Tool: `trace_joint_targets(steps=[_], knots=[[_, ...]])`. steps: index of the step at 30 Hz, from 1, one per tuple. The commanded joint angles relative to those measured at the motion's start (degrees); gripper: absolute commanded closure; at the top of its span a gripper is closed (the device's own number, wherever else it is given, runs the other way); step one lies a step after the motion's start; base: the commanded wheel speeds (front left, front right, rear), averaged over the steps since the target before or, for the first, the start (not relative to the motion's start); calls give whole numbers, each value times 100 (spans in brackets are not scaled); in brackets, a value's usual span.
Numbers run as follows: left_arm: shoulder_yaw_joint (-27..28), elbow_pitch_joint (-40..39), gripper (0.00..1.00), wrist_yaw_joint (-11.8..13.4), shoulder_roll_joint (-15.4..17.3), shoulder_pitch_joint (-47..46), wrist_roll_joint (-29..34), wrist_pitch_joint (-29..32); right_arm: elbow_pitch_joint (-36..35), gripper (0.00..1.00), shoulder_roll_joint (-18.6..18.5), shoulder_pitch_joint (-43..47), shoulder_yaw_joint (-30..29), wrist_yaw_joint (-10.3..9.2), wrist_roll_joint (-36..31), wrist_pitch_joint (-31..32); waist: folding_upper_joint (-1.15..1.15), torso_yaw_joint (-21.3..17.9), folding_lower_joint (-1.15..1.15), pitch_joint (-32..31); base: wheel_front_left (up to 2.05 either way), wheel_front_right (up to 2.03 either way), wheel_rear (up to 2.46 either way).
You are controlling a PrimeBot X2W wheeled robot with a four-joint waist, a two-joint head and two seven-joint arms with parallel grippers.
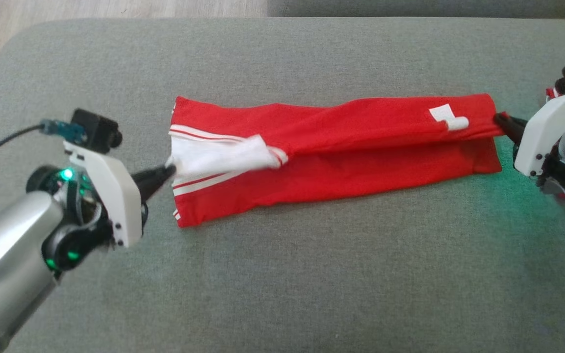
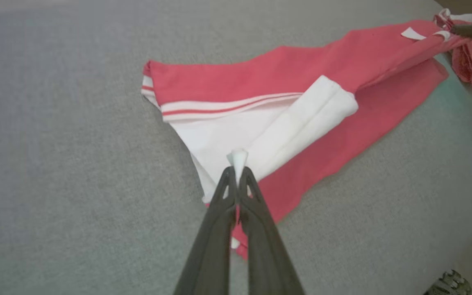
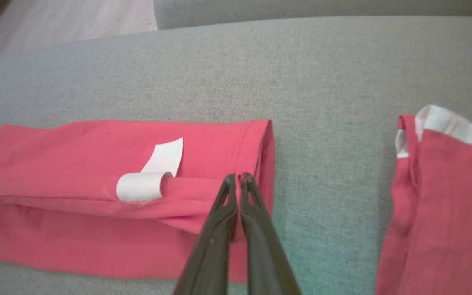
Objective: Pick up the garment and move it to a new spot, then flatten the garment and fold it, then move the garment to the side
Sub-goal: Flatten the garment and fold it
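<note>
A red garment [image 1: 341,147] with white striped trim lies stretched in a long band across the grey cushion [image 1: 282,274]. My left gripper [image 1: 168,170] is shut on its white fabric at the left end; the left wrist view shows a white tip pinched in that gripper [image 2: 237,172], with the garment [image 2: 301,69] spreading beyond. My right gripper [image 1: 500,120] is shut on the red hem at the right end. In the right wrist view that gripper [image 3: 238,178] pinches the upper fold of the garment [image 3: 76,143] beside a curled white label [image 3: 141,186]. The upper layer is lifted taut between both grippers.
A second red piece with a white band [image 3: 445,205] lies on the cushion to the right of the garment's end. Wooden floor [image 1: 91,9] shows past the cushion's far left corner. Another grey cushion [image 1: 410,7] runs along the back.
</note>
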Motion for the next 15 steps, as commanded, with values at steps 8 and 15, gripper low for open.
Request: trace_joint_targets(steps=[8,15], knots=[[212,-467,100,114,451,-71,-175,260,-198,100,-262,130,218,-4,287,462,0,-47,0,-32,0,0,0],[88,-627,100,135,454,26,-252,471,-318,100,-338,201,357,-4,471,803,0,-80,0,-22,0,0,0]])
